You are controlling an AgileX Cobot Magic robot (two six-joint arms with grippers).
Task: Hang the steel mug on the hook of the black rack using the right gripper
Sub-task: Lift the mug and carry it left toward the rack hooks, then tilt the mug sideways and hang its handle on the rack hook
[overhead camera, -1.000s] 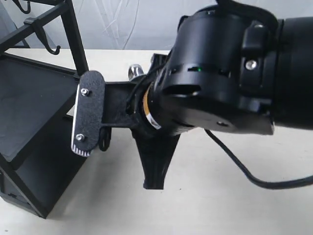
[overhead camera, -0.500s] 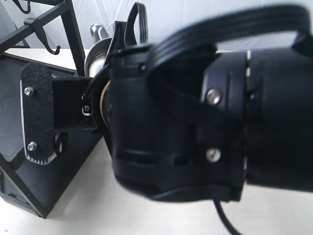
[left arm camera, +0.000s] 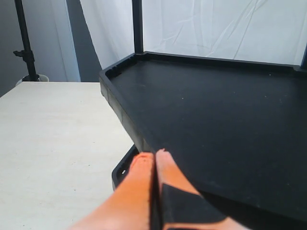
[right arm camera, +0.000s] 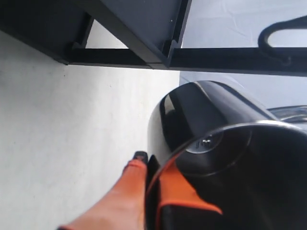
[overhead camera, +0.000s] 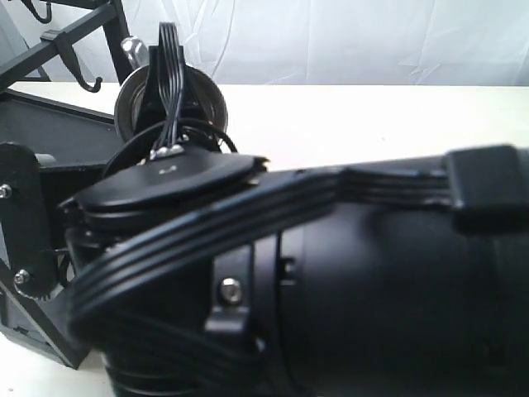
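The right gripper (right arm camera: 148,165) is pinching the steel mug (right arm camera: 225,143) by its rim: one orange finger sits outside the wall, the other inside, pressed tight on the thin metal edge. The mug's mirror inside reflects the dark arm.

In the exterior view, the mug (overhead camera: 132,91) is held up in the upper left of the frame, just right of the black rack's post (overhead camera: 124,41), with the big black arm filling most of the lower frame. The hook (overhead camera: 83,78) hangs from the rack's bar further left, apart from the mug.

The left gripper (left arm camera: 154,163) has its orange fingers pressed together on nothing, right beside the rack's black shelf (left arm camera: 216,110), above the pale surface (left arm camera: 53,139).
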